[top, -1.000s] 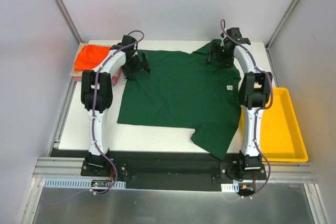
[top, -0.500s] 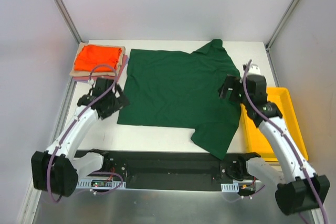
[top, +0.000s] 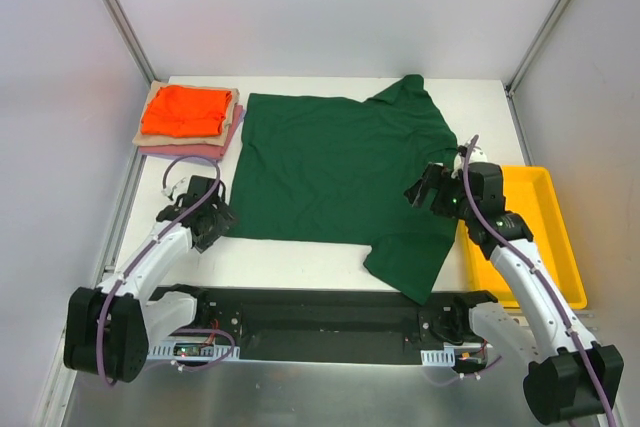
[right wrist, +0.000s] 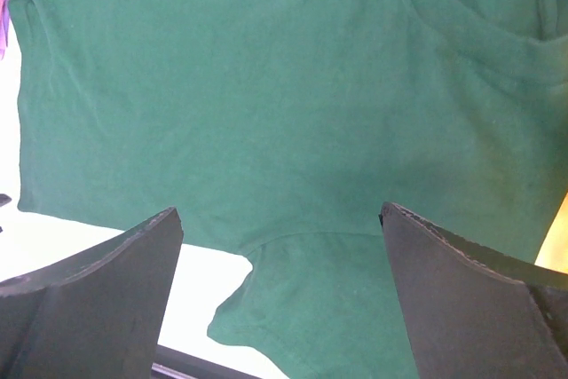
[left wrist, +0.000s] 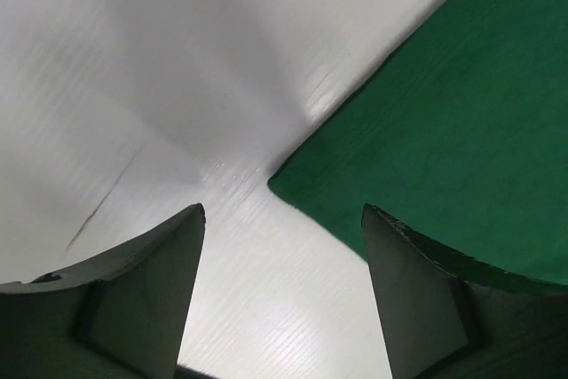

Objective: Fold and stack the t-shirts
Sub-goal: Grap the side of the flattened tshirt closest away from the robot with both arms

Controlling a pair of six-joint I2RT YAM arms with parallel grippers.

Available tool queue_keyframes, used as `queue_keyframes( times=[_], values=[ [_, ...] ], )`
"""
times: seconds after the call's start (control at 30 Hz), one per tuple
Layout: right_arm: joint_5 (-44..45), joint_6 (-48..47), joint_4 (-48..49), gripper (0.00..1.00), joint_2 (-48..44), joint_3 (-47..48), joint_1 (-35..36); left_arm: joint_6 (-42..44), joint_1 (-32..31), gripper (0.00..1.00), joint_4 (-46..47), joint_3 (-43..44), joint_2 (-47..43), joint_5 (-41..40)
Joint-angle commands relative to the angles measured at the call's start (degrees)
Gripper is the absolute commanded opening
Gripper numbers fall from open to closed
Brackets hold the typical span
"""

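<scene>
A dark green t-shirt (top: 345, 177) lies spread flat on the white table, one sleeve hanging over the near edge. Folded orange (top: 185, 109), tan (top: 146, 135) and pink (top: 190, 150) t-shirts are stacked at the far left. My left gripper (top: 210, 217) is open and empty, just above the table beside the green shirt's near left corner (left wrist: 293, 191). My right gripper (top: 428, 192) is open and empty above the shirt's right side, near the collar (right wrist: 461, 15) and near sleeve (right wrist: 337, 308).
A yellow plastic tray (top: 540, 247) sits at the table's right edge, beside my right arm. Grey walls and metal posts enclose the table on three sides. A black rail runs along the near edge.
Both arms have pulled back from the shirt's far edge toward the near side. The left gripper has dropped to the near left corner; the right is over the right side.
</scene>
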Motion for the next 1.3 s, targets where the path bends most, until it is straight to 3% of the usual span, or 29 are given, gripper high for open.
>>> queue_keyframes(
  times=[0.0, 0.1, 0.3, 0.4, 0.53, 0.63, 0.77, 0.87, 0.97, 1.13, 1.27],
  values=[
    [-0.4, 3.9, -1.3, 0.96, -2.1, -1.2, 0.1, -3.5, 0.3, 0.68, 8.0, -0.2, 4.7, 0.7],
    [2.8, 4.3, -3.1, 0.96, -3.5, -1.5, 0.4, -5.0, 0.3, 0.59, 9.5, 0.7, 9.0, 2.1],
    [7.1, 2.6, -7.2, 0.96, -4.4, -1.3, 0.8, -9.2, 0.1, 0.32, 9.9, -1.0, 13.5, 2.2],
    [8.4, 1.1, -9.9, 0.96, -3.9, -1.1, 1.1, -9.6, -0.1, 0.29, 10.6, -2.0, 13.6, 1.9],
    [8.5, -0.2, -12.0, 0.96, -3.7, -0.9, 1.5, -9.2, -0.2, 0.0, 10.9, -2.0, 13.4, 2.7],
    [11.0, -2.8, -17.4, 0.98, -2.1, 1.9, 5.0, -8.5, -0.2, 0.0, 11.0, -1.9, 12.4, 3.0],
    [16.0, -4.6, -26.0, 0.99, 2.2, 6.0, 18.9, -7.9, -0.2, 0.0, 11.0, -2.4, 9.2, 1.6],
    [16.1, -0.4, -28.9, 0.93, 6.5, 5.6, 29.6, -7.2, -0.2, 0.0, 11.0, -2.4, 7.4, 0.8],
    [14.3, 4.8, -28.0, 0.84, 10.1, 2.6, 36.1, -6.5, -0.2, 0.0, 11.0, -1.8, 7.0, 0.9],
    [12.0, 11.5, -27.2, 0.68, 12.8, -1.8, 41.4, -6.3, -0.2, 0.0, 10.3, -1.3, 7.4, 1.8],
    [12.0, 10.0, -24.2, 0.58, 15.1, -4.8, 41.6, -6.4, -0.2, 0.0, 10.2, -0.9, 7.5, 1.8]
  ],
)
